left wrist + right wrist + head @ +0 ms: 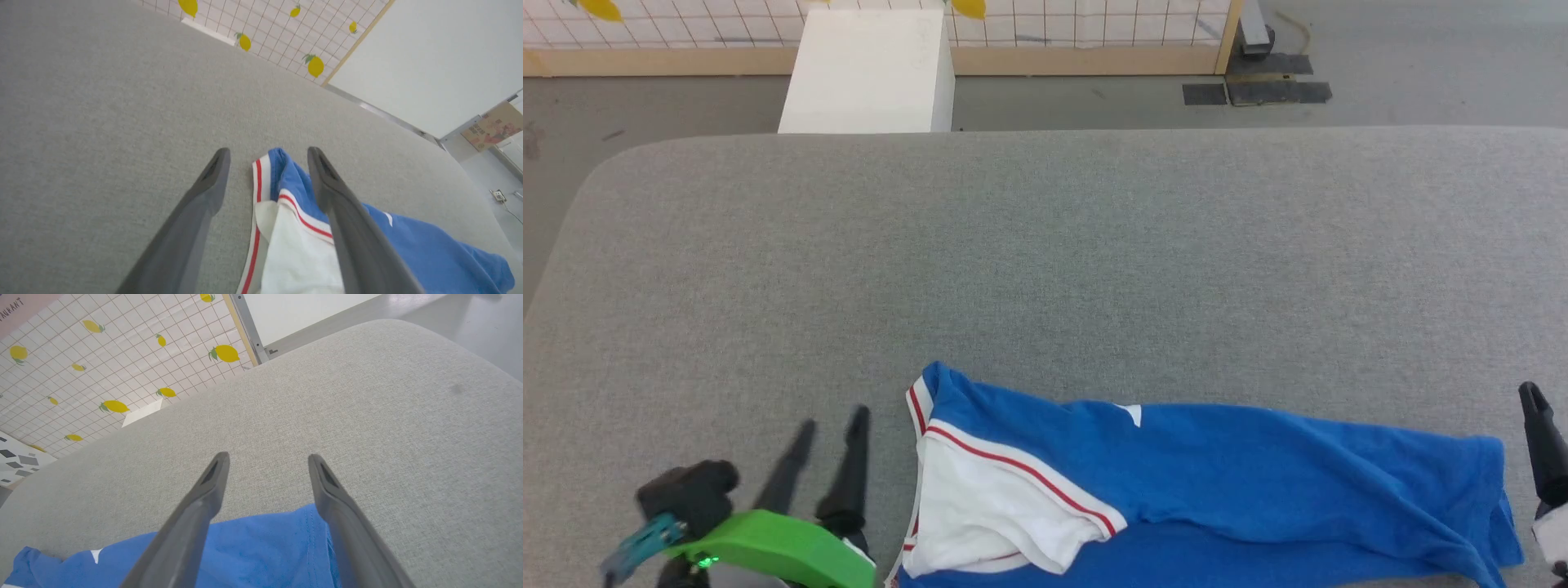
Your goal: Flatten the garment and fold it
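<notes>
Lying bunched on the grey table (1013,245): blue jersey (1258,474). Left gripper (832,418) and right gripper (267,456) jaws spread, holding nothing.

Worktop (1045,245): broad, covered in grey woven fabric, rounded corners.
Floor (1421,49): plain grey, scuffed.
Partition (1094,20): white grid printed with yellow lemons, in a pale wooden frame (base rail along the floor).
White block (870,69): stands on the floor at the worktop's far edge.
Dark patches (1258,88): flat on the floor by the frame's post, possibly mats.
White wall (441,53).
Printed cardboard box (492,126) beside the wall.
Light: even, soft.
</notes>
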Robot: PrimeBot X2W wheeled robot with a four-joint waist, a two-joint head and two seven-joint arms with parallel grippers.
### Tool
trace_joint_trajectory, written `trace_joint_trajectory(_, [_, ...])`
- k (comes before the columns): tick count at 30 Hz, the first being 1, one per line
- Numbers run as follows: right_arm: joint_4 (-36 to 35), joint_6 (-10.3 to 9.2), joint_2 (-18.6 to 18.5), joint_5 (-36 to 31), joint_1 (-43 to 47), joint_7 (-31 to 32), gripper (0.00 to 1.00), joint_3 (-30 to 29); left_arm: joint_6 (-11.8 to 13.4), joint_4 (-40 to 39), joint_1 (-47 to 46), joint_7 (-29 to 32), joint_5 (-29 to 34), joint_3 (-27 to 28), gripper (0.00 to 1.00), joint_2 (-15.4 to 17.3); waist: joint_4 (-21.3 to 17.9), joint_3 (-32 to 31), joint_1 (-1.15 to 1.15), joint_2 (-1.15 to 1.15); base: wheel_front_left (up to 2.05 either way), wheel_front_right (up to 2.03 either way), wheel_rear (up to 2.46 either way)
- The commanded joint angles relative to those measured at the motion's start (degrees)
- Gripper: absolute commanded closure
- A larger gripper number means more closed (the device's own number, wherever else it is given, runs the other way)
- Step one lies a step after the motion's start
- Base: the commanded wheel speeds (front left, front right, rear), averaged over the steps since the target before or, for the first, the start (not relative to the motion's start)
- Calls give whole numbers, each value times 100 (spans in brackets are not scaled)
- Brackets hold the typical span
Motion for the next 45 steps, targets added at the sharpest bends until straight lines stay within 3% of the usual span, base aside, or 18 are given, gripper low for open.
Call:
trace_joint_trajectory(1, [-93, -8, 5, -141, 146, -106, 0, -9, 54, -102, 50, -343, 195, 87, 0, -61, -5, -59, 0, 0, 0, 0, 0])
trace_joint_trajectory(6, [-121, -8, 5, -265, 270, -373, 0, 20, 364, -196, 199, -1604, 1029, 383, 0, -145, -50, -106, 0, 0, 0, 0, 0])
trace_joint_trajectory(11, [204, -8, -34, -400, 291, -447, 0, -47, 621, -66, 393, -1926, 1845, 542, 0, -214, -100, -70, 0, 0, 0, 0, 0])
trace_joint_trajectory(22, [1367, -8, -497, -512, 122, 184, 0, 262, 276, 24, 239, -1947, 2165, 627, 0, -475, -17, 393, 0, 0, 0, 0, 0])
trace_joint_trajectory(29, [2021, -8, -802, -428, -100, 379, 0, 544, 122, 202, 76, -1947, 2423, 458, 0, -377, 72, 622, 0, 0, 0, 0, 0])
trace_joint_trajectory(34, [2144, -8, -1038, -168, -129, 617, 0, 1055, 34, 324, -8, -1911, 2445, 318, 0, -346, 102, 718, 0, 0, 0, 0, 0])
trace_joint_trajectory(36, [2151, -8, -1236, -18, -98, 622, 100, 1207, -2, 391, -65, -1853, 2415, 257, 0, -344, 118, 745, 0, 0, 0, 0, 0])
trace_joint_trajectory(45, [2193, -8, -1470, -303, -352, 196, 100, 806, -7, 527, -120, -1827, 2358, 220, 0, -338, 78, 625, 0, 0, 0, 0, 0])
